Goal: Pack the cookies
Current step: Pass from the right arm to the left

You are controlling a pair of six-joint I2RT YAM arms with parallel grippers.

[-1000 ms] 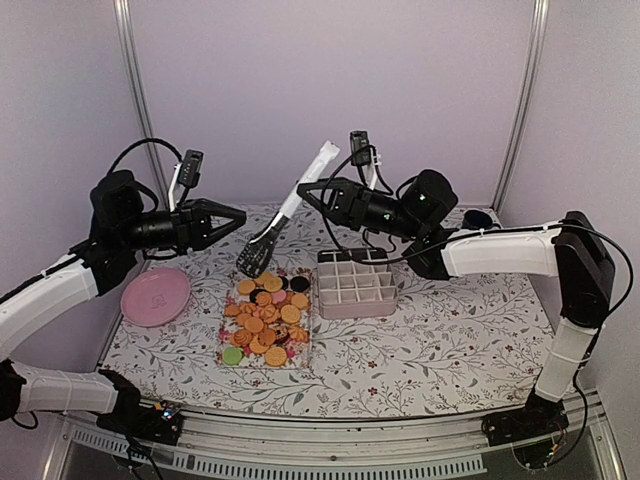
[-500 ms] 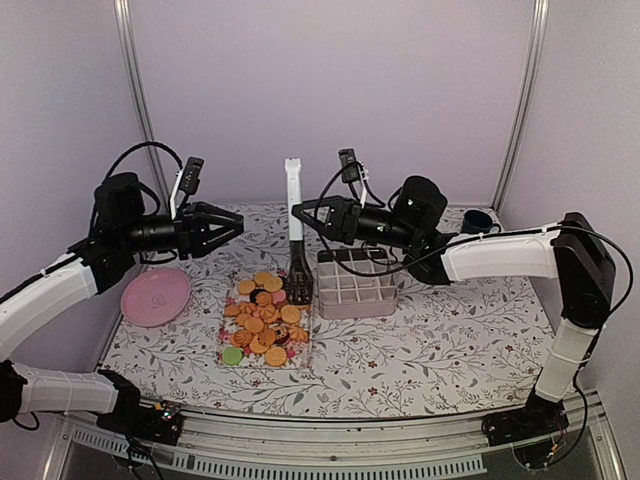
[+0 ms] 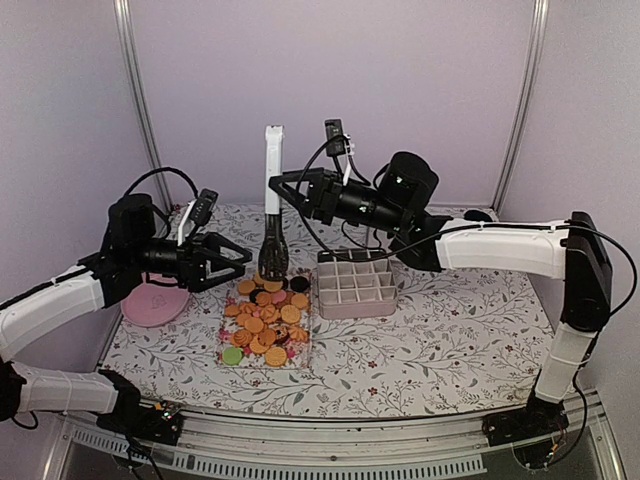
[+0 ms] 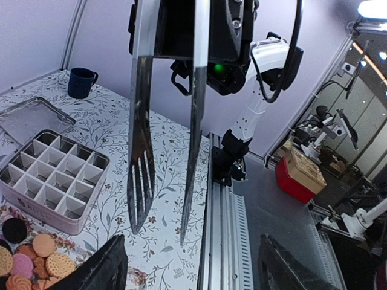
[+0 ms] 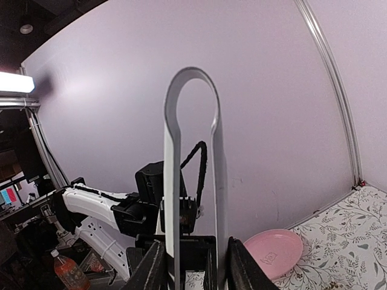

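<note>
1. top view: the left arm (image 3: 140,250) covers the pink plate (image 3: 150,308) on its far side.
2. there the right arm (image 3: 500,245) hides most of the dark mug (image 4: 80,81).
3. left wrist view: the top edge cuts the tongs (image 4: 142,139); the left edge cuts the cookies (image 4: 42,246).
4. tong tips touching cookies: cannot tell.

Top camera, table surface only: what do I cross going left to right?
Pink plate → cookies → divided box. The tongs hang over the cookies' far edge, so I leave them out.
</note>
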